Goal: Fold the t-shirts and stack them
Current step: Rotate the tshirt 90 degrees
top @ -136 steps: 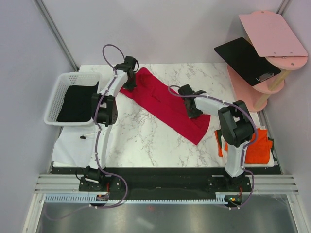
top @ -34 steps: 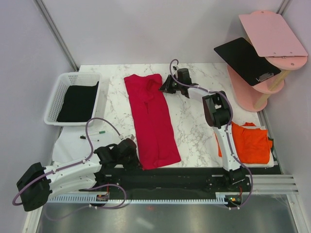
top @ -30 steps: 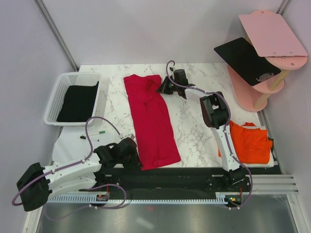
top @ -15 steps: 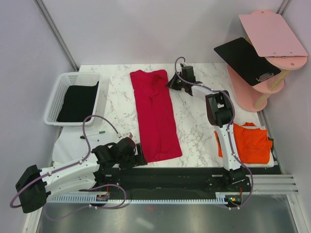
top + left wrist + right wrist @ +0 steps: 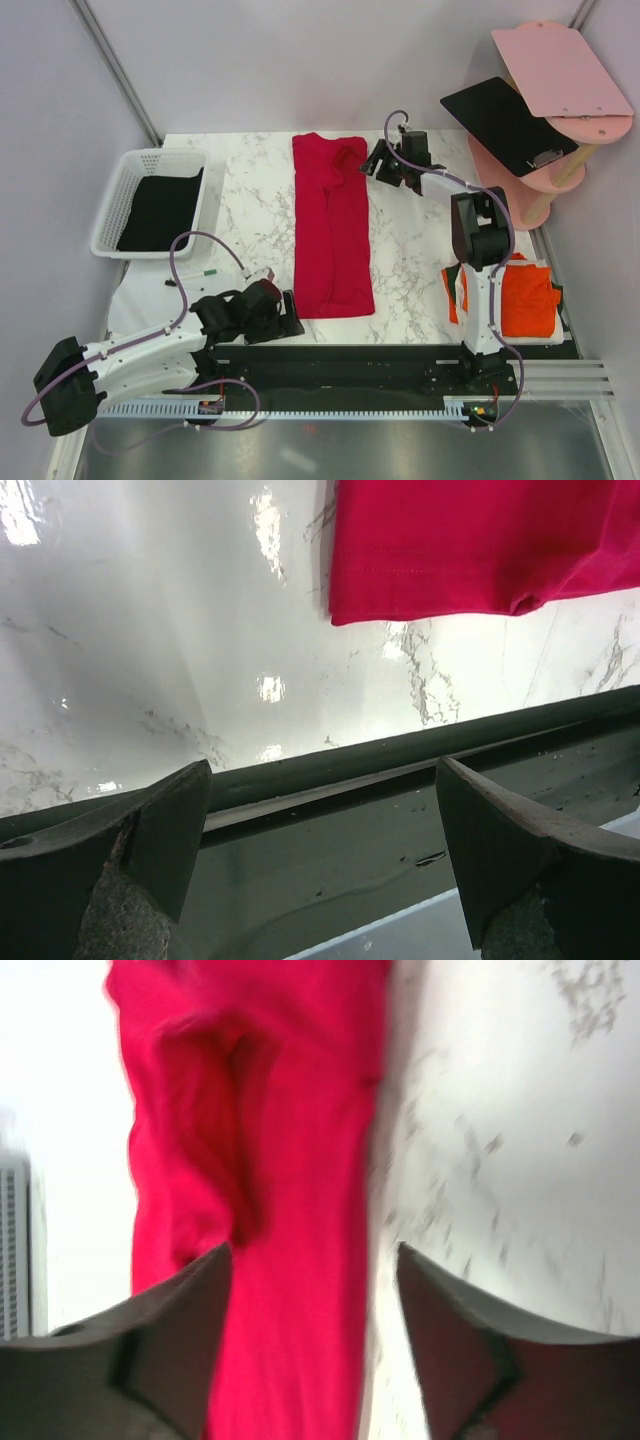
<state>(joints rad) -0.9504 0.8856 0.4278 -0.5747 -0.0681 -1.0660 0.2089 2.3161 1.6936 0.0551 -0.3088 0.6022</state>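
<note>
A crimson red t-shirt (image 5: 333, 225) lies on the marble table as a long narrow strip, folded lengthwise, running from the far edge to the near one. My left gripper (image 5: 288, 322) is open just off its near left corner. In the left wrist view the hem (image 5: 480, 550) lies beyond my open left gripper (image 5: 325, 820), which holds nothing. My right gripper (image 5: 373, 164) is open at the shirt's far right corner. In the right wrist view it (image 5: 315, 1310) straddles the red cloth's (image 5: 280, 1160) edge. An orange-red t-shirt (image 5: 525, 295) lies at the right. A black t-shirt (image 5: 160, 208) lies in the basket.
The white mesh basket (image 5: 110, 215) stands at the left edge. A pink shelf stand (image 5: 560, 70) carrying a black board (image 5: 505, 122) stands at the back right. A white sheet (image 5: 140, 305) and a pen (image 5: 190, 275) lie at the near left. A dark rail (image 5: 400, 750) runs along the near edge.
Both grippers have opened and let go of the red t-shirt. Over the last second the shirt slid to the right and straightened.
</note>
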